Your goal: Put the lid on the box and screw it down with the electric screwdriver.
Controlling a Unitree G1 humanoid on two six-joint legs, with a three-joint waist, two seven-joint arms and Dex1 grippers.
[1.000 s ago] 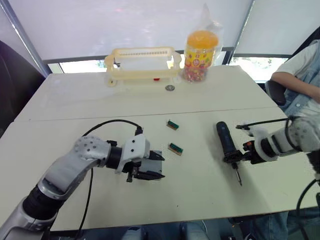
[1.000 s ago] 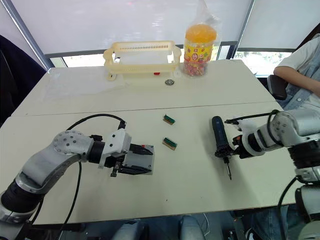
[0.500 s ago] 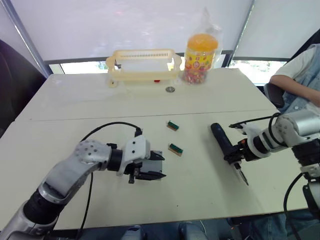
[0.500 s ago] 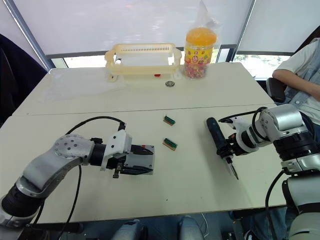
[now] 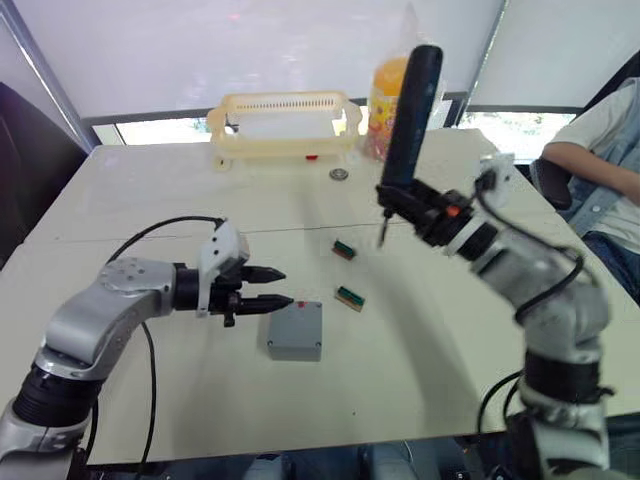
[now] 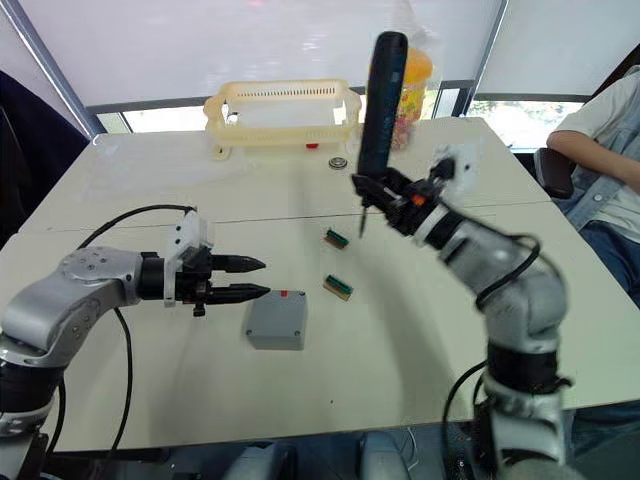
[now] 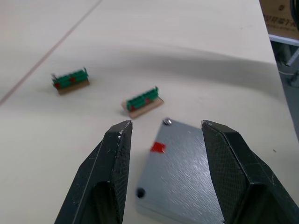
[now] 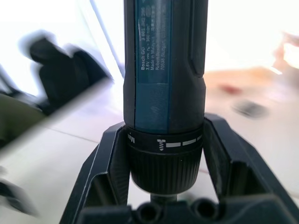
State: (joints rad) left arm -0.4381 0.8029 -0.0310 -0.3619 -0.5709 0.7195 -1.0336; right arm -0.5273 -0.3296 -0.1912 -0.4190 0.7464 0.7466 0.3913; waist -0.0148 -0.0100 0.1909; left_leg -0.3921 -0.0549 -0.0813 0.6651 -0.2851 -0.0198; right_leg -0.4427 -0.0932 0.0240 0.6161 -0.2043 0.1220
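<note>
The grey box [image 5: 296,331] stands on the table with the flat lid [image 7: 187,172] lying on top of it. The lid shows a small red mark, a screw head at one corner and an open hole at another. My left gripper [image 5: 287,286] is open just left of the box, fingertips pointing at it and apart from it. My right gripper [image 5: 405,195] is shut on the electric screwdriver [image 6: 380,100]. It holds the tool upright above the table's middle, bit down, to the back right of the box. The fingers [image 8: 110,163] clamp the tool's collar.
Two green-and-tan blocks [image 5: 345,249] [image 5: 350,296] lie between the box and the screwdriver. A pale yellow basket [image 5: 285,125], an orange-lidded jar [image 6: 412,75] and a small round piece [image 5: 340,175] stand at the back. A person [image 5: 600,140] sits at the right.
My left gripper has drawn back to the left from over the box, open. My right arm has lifted the screwdriver off the table, stood it upright and swung it toward the middle.
</note>
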